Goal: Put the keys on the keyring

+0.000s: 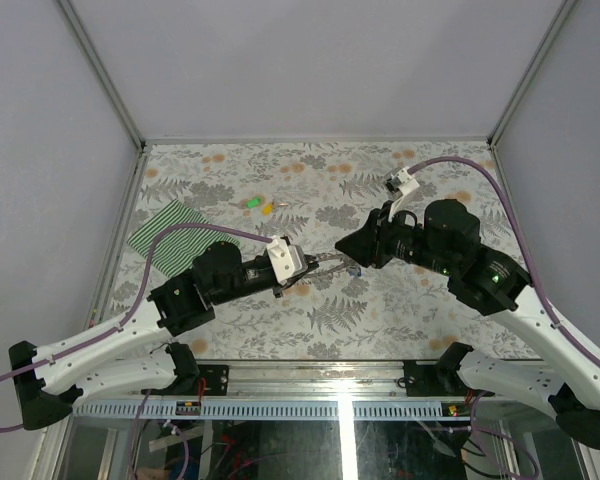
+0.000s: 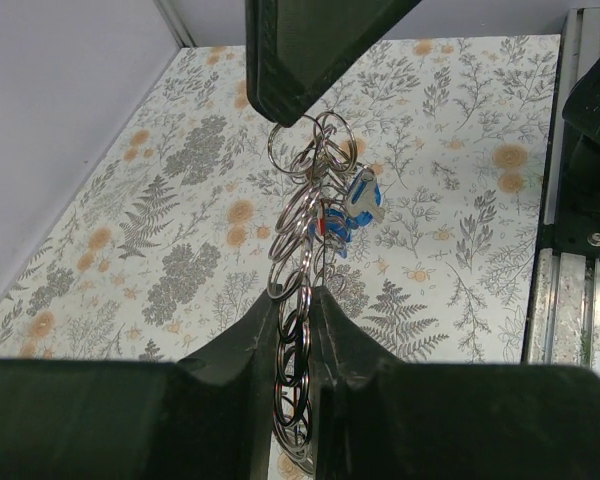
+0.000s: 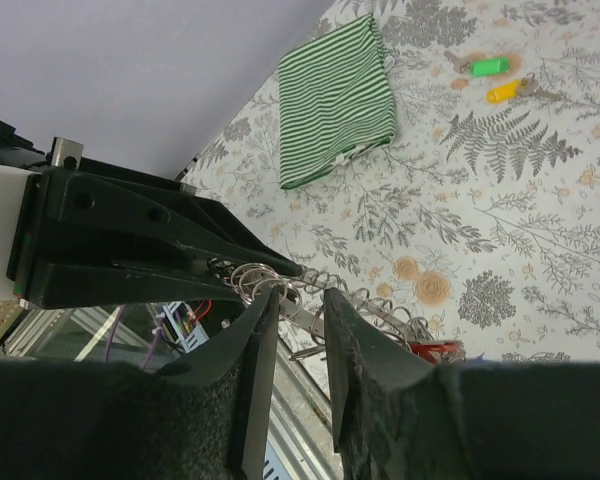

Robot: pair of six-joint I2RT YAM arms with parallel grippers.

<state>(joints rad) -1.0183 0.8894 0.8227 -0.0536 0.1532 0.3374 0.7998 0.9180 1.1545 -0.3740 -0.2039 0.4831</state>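
My left gripper: pinching the keyring
My right gripper: part open near the keyring
Green key: on the tabletop

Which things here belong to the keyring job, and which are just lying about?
Job: keyring, held by left tool; blue key and red key on it; green key and yellow key, loose.
Lying about: striped cloth.
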